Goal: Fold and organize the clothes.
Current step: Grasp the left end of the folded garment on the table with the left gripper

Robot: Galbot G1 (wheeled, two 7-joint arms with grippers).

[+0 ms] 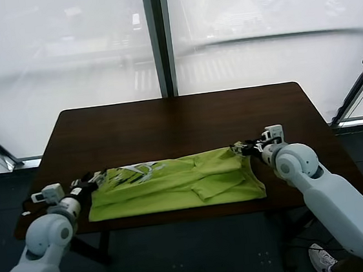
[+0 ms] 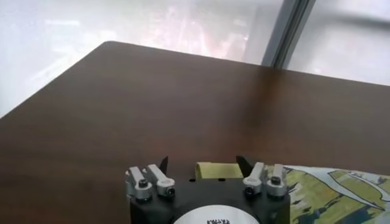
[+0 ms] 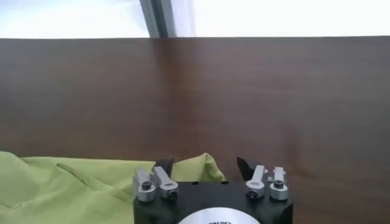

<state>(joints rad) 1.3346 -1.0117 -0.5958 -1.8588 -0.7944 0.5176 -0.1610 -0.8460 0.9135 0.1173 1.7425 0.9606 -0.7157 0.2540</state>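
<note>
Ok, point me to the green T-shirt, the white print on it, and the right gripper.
green T-shirt (image 1: pixel 174 192): head view, middle of the folded body.
white print (image 1: pixel 136 171): head view, graphic near the shirt's left end.
right gripper (image 1: pixel 240 148): head view, tip at the shirt's right corner.

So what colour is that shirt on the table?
Lime green T-shirt, with a white print near its left end; the head view shows it best.

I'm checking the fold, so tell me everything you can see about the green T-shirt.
The T-shirt is lime green, thin and soft-looking, lying folded into a wide wrinkled band along the near side of the brown table. A white print shows at its left end. The left tool meets that end, the right tool its far right corner; cloth lies between both tools' fingers.
</note>
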